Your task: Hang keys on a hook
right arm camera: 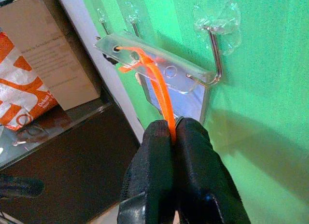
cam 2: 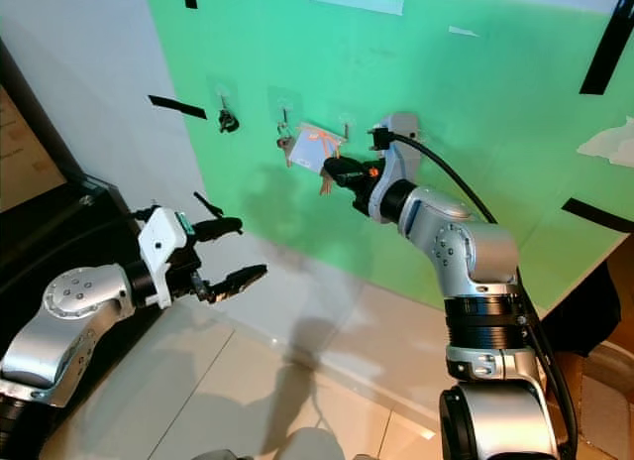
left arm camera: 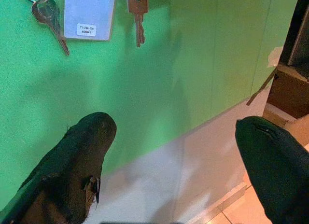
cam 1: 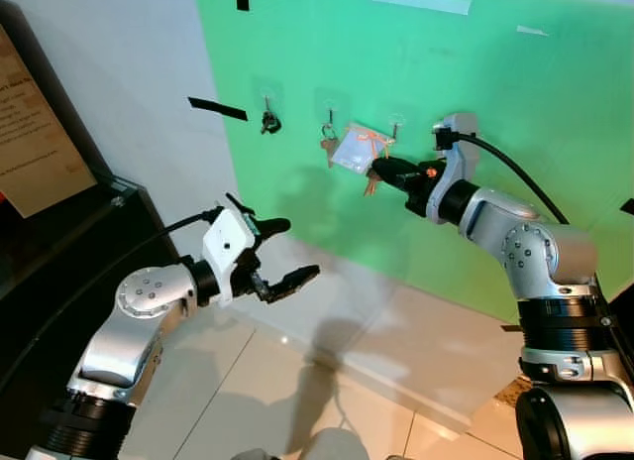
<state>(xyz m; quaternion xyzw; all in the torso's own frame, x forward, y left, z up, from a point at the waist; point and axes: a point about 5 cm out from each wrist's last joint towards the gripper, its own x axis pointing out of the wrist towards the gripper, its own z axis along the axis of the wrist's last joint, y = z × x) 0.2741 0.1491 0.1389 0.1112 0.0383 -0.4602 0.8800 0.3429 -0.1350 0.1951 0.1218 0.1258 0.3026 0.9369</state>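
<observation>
A key set with a clear plastic tag (cam 1: 355,148), an orange strap (right arm camera: 159,86) and a brass key (cam 1: 369,185) is held up against the green wall. My right gripper (cam 1: 381,168) is shut on the orange strap. In the right wrist view the tag's (right arm camera: 149,60) far end touches the bend of a clear adhesive hook (right arm camera: 216,55); whether it hangs on it I cannot tell. My left gripper (cam 1: 297,248) is open and empty, lower left and well off the wall.
Two more hooks sit left of it, one with a dark key bunch (cam 1: 267,121), one with a silver key (cam 1: 328,148). A dark cabinet (cam 1: 59,252) with a cardboard box (cam 1: 30,133) stands at left. Black tape strips (cam 1: 218,108) mark the wall. Tiled floor (cam 1: 248,381) lies below.
</observation>
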